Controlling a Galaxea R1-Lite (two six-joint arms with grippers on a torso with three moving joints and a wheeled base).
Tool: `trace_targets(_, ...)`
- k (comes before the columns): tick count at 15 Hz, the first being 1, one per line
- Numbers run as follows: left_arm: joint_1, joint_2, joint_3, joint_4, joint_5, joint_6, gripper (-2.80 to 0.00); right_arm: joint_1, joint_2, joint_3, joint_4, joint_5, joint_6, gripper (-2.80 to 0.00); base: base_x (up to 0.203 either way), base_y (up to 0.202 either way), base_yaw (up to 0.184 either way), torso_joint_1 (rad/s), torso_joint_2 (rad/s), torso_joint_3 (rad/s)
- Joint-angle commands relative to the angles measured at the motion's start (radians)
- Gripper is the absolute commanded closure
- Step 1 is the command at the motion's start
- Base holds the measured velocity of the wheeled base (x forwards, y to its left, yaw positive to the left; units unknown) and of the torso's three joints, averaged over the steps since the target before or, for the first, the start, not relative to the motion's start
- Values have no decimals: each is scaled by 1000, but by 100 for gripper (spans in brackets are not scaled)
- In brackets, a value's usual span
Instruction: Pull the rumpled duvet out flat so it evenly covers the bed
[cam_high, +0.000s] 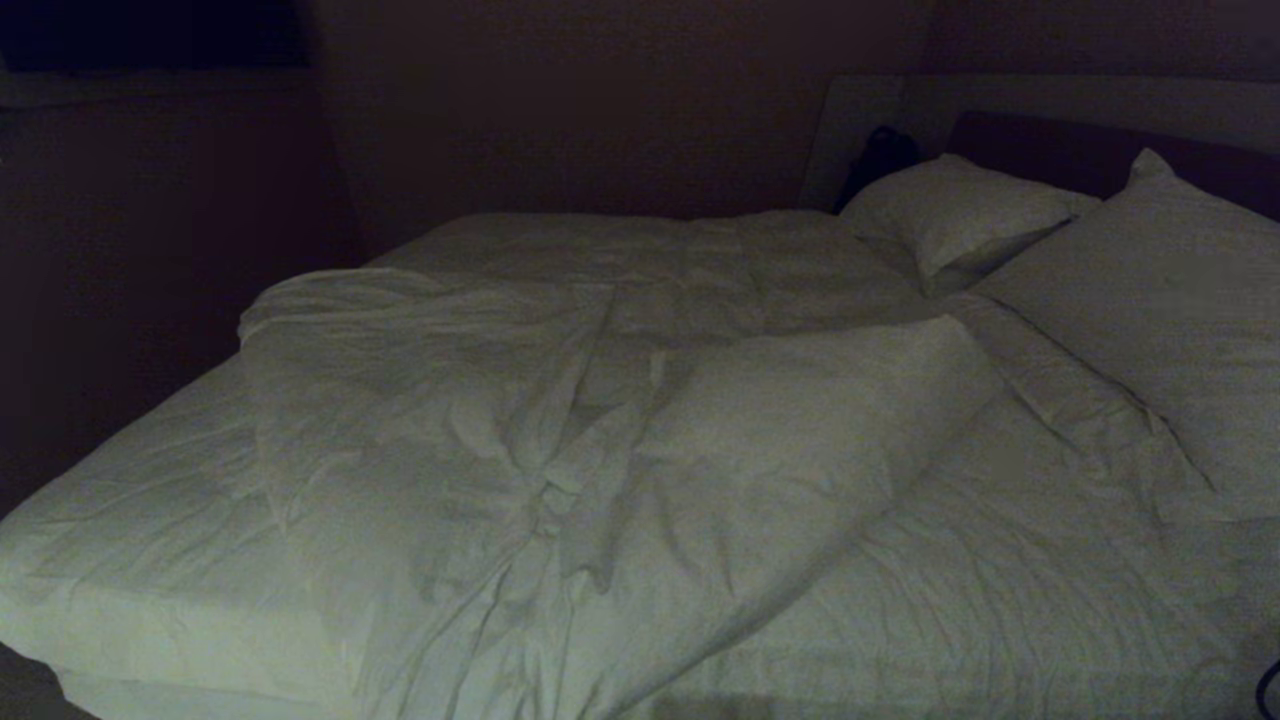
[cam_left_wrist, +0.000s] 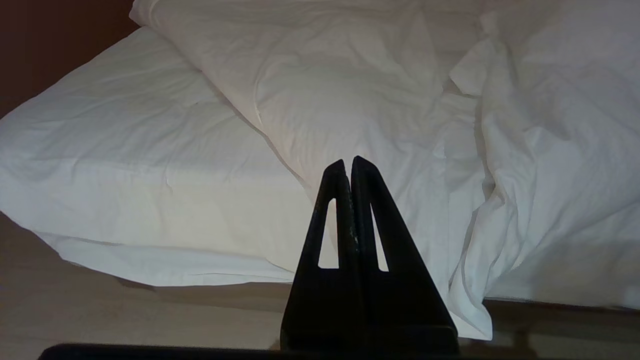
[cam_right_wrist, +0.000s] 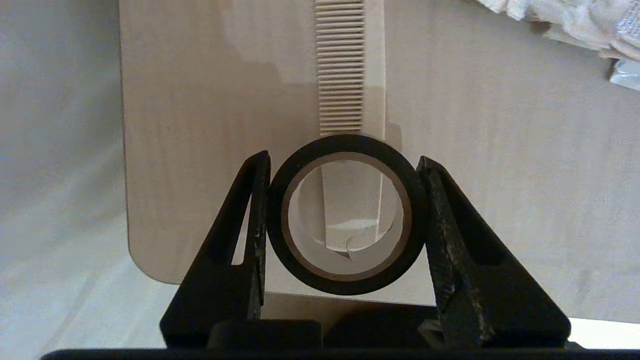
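Note:
The white duvet (cam_high: 480, 400) lies rumpled across the middle of the bed (cam_high: 130, 520), bunched into folds, with bare mattress sheet showing on both sides. Neither arm shows in the head view. In the left wrist view my left gripper (cam_left_wrist: 348, 160) is shut and empty, hovering off the bed's near edge and pointing at the duvet (cam_left_wrist: 350, 90), which hangs over that edge beside the bare sheet of the bed (cam_left_wrist: 125, 150). My right gripper (cam_right_wrist: 344, 159) is shut on a black tape roll (cam_right_wrist: 345, 145), facing a pale wooden panel (cam_right_wrist: 200, 125).
Two white pillows (cam_high: 960, 215) (cam_high: 1170, 320) lean at the head of the bed by the dark headboard (cam_high: 1050, 150). Pale floor (cam_left_wrist: 100, 315) runs along the bed's near side. A ribbed strip (cam_right_wrist: 342, 65) runs down the wooden panel; crumpled white cloth (cam_right_wrist: 575, 20) lies beyond it.

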Motion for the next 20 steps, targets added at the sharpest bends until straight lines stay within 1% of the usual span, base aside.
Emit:
trace_targets(1,0,0,0,0,1,0,0,0,6,-1,-4,-2,1,0,0,0,0,0,0,0)
trace_targets(3,0,0,0,0,0,0,0,0,11,-1,-6,-18,1,0,0,0,0,0,0,0)
trace_targets(7,0,0,0,0,0,0,0,0,13,0,-13,-22,1,0,0,0,0,0,0,0)
trace_targets(10,0,0,0,0,0,0,0,0,21,3,-17,-41,0,0,0,0,0,0,0,0)
trace_targets(11,0,0,-2,0,0,0,0,0,30,6,-37,-54,-3,0,0,0,0,0,0,0)
trace_targets(20,0,0,0,0,0,0,0,0,41,7,-38,-71,-6,0,0,0,0,0,0,0)
